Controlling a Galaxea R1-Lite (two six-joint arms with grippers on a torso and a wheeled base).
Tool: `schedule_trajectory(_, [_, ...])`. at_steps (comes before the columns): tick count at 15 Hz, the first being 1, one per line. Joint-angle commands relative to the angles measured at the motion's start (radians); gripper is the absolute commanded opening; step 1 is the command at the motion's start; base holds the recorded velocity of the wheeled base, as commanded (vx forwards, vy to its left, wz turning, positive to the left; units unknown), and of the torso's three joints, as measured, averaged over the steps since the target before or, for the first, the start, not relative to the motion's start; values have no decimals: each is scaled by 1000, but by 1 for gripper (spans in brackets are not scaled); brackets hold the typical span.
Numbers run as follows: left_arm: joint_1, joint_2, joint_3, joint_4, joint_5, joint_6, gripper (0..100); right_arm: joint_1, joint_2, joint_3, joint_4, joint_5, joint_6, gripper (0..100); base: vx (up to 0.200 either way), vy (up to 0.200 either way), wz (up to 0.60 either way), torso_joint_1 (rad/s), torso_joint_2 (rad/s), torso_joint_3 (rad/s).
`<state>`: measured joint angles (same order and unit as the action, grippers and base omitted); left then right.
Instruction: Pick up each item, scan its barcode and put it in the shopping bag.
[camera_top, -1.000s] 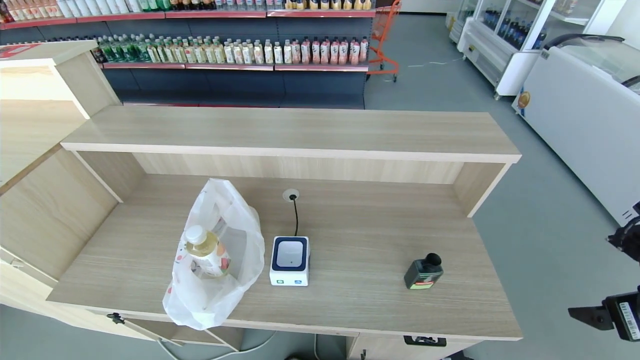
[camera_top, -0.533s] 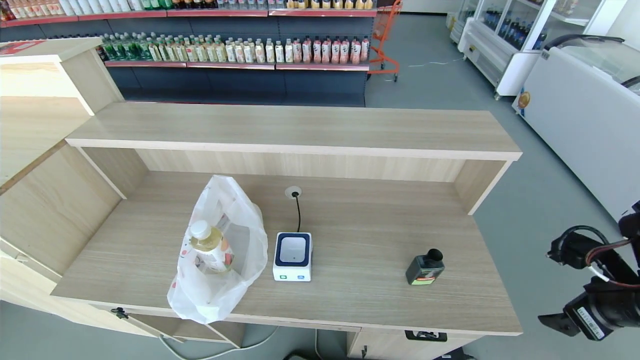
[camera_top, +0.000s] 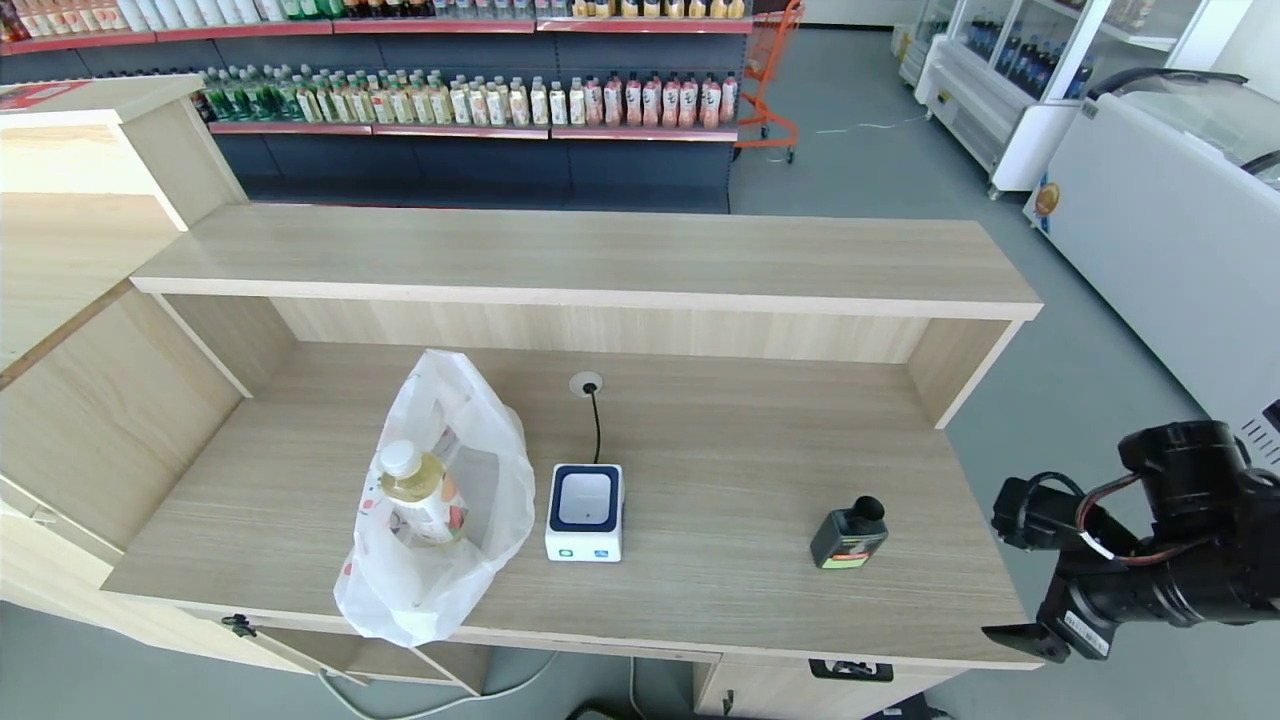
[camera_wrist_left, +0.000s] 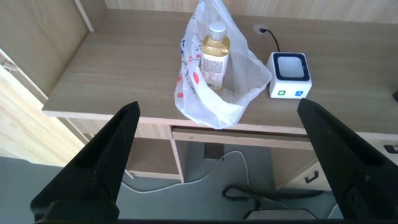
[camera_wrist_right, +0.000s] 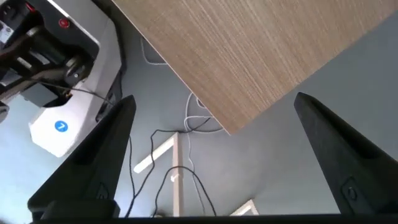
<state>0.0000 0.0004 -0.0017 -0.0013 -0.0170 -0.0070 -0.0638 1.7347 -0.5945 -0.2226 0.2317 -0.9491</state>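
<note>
Pale wood-grain counter (camera_top: 720, 440), matt and smooth, thin translucent white plastic bag (camera_top: 500, 480), crinkled and faintly shiny, clear plastic bottle (camera_top: 412, 497), white-capped, glossy white plastic scanner (camera_top: 585, 540), dark green glossy flask (camera_top: 846, 540), black-capped.

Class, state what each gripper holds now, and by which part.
Nothing is held: the left gripper and right gripper are open and empty; the dark bottle stands on the counter.

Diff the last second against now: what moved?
The right arm swung in from the right edge toward the counter's right end, nearer the dark bottle; it took hold of nothing. The head camera shifted slightly early on. The bag with its bottle, the scanner and the dark bottle stayed put.
</note>
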Motion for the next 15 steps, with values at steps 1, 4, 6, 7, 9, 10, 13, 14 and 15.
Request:
schedule_trajectory(1, [0, 0, 0, 0, 0, -1, 100, 1, 112, -51, -35, 28, -49, 100, 0, 0, 0, 0, 0, 0])
schedule_trajectory(4, [0, 0, 0, 0, 0, 1, 100, 65, 178, -110, -46, 104, -53, 100, 0, 0, 0, 0, 0, 0])
schedule_trajectory(6, [0, 0, 0, 0, 0, 1, 100, 91, 213, -139, -61, 112, -53, 100, 0, 0, 0, 0, 0, 0])
schedule_trajectory(7, [0, 0, 0, 0, 0, -1, 100, 105, 227, -148, -70, 118, -53, 100, 0, 0, 0, 0, 0, 0])
schedule_trajectory(9, [0, 0, 0, 0, 0, 1, 100, 116, 272, -174, -104, 132, -54, 100, 0, 0, 0, 0, 0, 0])
schedule_trajectory(10, [0, 0, 0, 0, 0, -1, 100, 124, 286, -186, -110, 138, -53, 100, 0, 0, 0, 0, 0, 0])
schedule_trajectory(13, [0, 0, 0, 0, 0, 1, 100, 133, 329, -226, -113, 159, -53, 100, 0, 0, 0, 0, 0, 0])
schedule_trajectory(14, [0, 0, 0, 0, 0, -1, 100, 137, 342, -237, -118, 161, -53, 100, 0, 0, 0, 0, 0, 0])
schedule_trajectory(15, [0, 0, 0, 0, 0, -1, 100, 137, 350, -243, -120, 161, -53, 100, 0, 0, 0, 0, 0, 0])
